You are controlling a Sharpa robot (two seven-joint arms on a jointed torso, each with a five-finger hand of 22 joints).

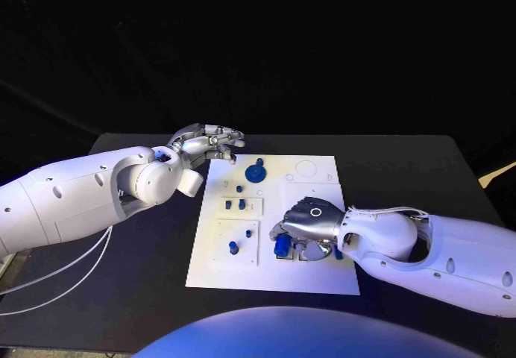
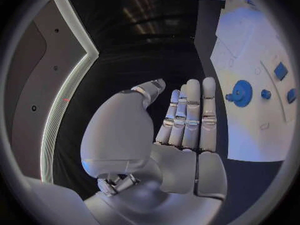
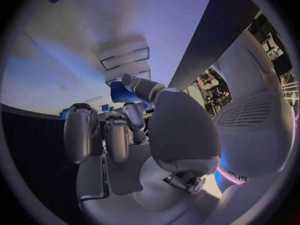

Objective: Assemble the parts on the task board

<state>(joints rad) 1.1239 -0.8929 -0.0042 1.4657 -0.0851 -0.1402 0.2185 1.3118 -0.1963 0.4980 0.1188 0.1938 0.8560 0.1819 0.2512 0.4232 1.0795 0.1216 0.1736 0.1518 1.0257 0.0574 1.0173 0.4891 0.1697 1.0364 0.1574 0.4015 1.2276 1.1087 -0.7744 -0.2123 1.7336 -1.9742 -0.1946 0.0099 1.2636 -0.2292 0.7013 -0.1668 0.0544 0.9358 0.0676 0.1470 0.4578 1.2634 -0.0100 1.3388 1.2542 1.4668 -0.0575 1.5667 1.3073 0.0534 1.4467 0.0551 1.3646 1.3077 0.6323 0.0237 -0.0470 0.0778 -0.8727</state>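
The white task board (image 1: 312,280) lies flat in the middle of the black table (image 1: 408,168); its long side runs away from the robot.

Left hand (image 1: 206,143): held above the table just beside the far left corner of the board; the fingers (image 2: 190,112) are extended and lie close together, side by side, with the thumb apart from them; nothing is held in this hand; it does not touch the board or any part.

Right hand (image 1: 306,227): held over the near right area of the board, palm down; the fingers (image 3: 119,135) are curled downward around a blue part (image 1: 282,245) that sits at the hand's left edge; the right wrist view shows a blue piece between the thumb and the curled fingers; whether the hand actually grips this part or merely rests against it cannot be determined.

Parts on the board: a round blue disc (image 1: 256,173) stands near the far edge, left of centre; a faint circular outline (image 1: 306,168) lies just to its right; two small blue pegs (image 1: 235,203) sit in a raised oblong plate in the left-middle area; two more small blue pieces (image 1: 236,247) sit on a second, square plate nearer the robot, on the left side; all of these are well apart from both hands.
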